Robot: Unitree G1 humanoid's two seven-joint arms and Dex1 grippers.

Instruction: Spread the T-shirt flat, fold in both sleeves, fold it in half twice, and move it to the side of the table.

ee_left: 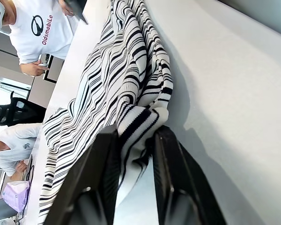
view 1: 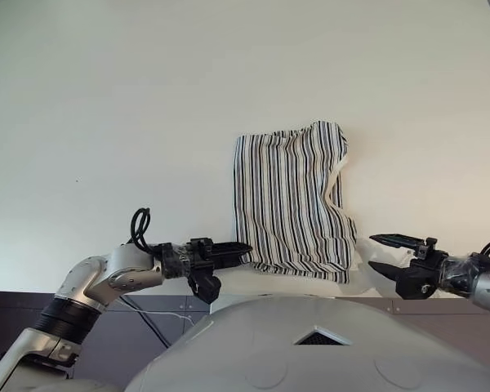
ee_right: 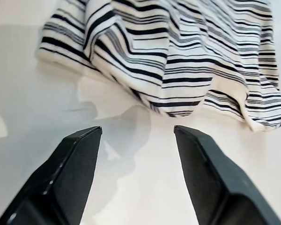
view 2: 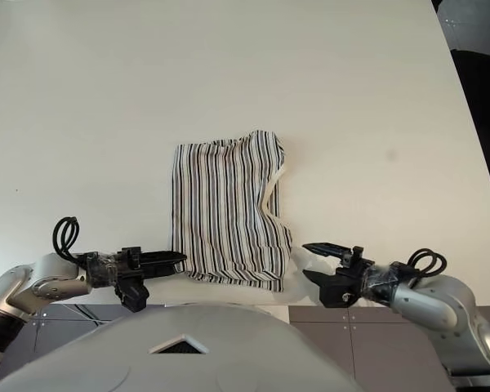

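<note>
Fingers of the left gripper were clamped on the near left corner of the striped T-shirt, which lay folded on the white table close to its near edge. Near the cloth's right corner, the right gripper hung with fingers spread apart

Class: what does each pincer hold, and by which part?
The left pincer pinches the T-shirt at its near left corner; the right pincer is open, holding nothing.
</note>
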